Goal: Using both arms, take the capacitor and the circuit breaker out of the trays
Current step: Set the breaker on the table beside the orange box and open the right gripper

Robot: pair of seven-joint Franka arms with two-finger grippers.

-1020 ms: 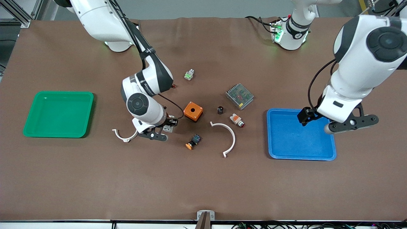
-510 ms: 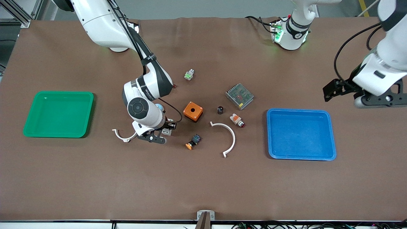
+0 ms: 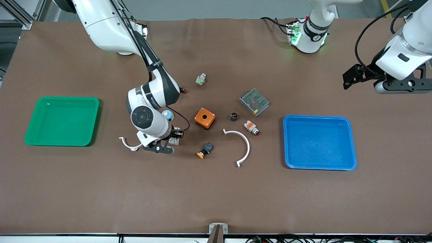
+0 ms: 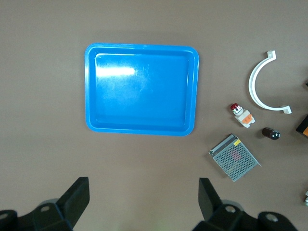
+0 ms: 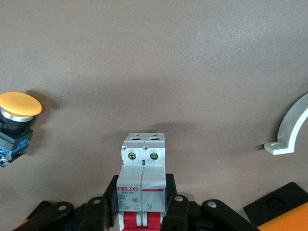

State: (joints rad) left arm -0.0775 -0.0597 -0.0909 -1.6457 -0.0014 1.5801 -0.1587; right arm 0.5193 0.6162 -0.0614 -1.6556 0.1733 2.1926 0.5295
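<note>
While the left arm pulled away, the scene read as follows.

Left claw (image 3: 361, 81): hung wide open and empty over bare brown counter (image 3: 216, 195) near the left arm's end, high up and drawing away from the shallow blue plastic tray (image 3: 351, 141).

Blue tray: held nothing.

Capacitor (image 3: 233, 116): the tiny black cylinder stood on the counter between the orange box with a round hole (image 3: 205, 118) and the grey mesh-topped metal module (image 3: 254, 101), well apart from both trays.

Right claw (image 3: 170, 140): stayed clamped on the white-grey circuit breaker (image 5: 143, 175), red levers toward the palm, low over the counter beside a small white curved clip (image 3: 130, 143); it had drifted slightly toward the shallow green plastic tray (image 3: 33, 138).

Green tray: also held nothing.

Meaning: both parts appeared to be out of their trays; judging by this, only setting the breaker down and releasing it remained.
</note>
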